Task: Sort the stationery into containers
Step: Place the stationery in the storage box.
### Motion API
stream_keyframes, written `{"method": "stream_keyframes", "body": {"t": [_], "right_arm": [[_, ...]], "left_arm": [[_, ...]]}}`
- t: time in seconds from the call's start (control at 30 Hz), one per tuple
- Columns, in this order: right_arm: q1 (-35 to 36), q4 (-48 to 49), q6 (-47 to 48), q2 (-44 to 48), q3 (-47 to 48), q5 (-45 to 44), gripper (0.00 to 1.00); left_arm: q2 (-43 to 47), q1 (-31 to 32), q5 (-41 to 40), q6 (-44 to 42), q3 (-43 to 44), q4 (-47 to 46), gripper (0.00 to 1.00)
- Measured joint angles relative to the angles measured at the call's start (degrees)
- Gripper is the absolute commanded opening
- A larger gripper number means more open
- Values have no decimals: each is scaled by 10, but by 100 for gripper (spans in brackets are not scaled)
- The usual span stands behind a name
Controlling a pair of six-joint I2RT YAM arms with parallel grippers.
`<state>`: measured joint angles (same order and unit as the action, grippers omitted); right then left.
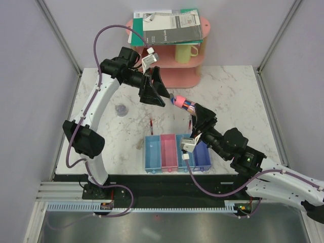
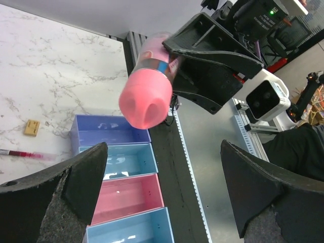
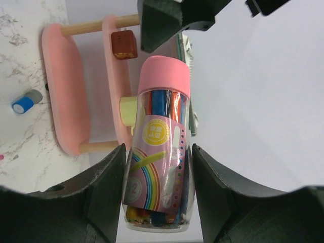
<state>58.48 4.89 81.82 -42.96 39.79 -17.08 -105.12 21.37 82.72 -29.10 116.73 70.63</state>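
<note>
The right fingers (image 3: 101, 187), partly open, clamped a pink-capped tube of coloured pens (image 3: 159, 152) between them, raised off the desk (image 2: 50, 76). The left fingers (image 2: 76, 182) gaped wide, holding nothing, facing its cap without touching.

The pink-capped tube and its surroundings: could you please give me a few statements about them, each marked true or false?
1. The right gripper holds the pink-capped tube. True.
2. The left gripper is shut on the tube's cap. False: it is open, and its jaws do not touch the cap.
3. The tube lies in the pink tray. False: it is held in the air, and that tray looks empty.
4. A red pen lies loose on the table. True.
5. The yellow mug stands on the table. False: it stands on the pink rack.
</note>
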Motion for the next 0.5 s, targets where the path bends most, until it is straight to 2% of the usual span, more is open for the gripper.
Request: {"method": "stream_keyframes", "body": {"t": [0.5], "right_arm": [[73, 109, 45, -23, -1, -60, 0]], "left_arm": [[-64, 22, 4, -1, 71, 8, 100]]}}
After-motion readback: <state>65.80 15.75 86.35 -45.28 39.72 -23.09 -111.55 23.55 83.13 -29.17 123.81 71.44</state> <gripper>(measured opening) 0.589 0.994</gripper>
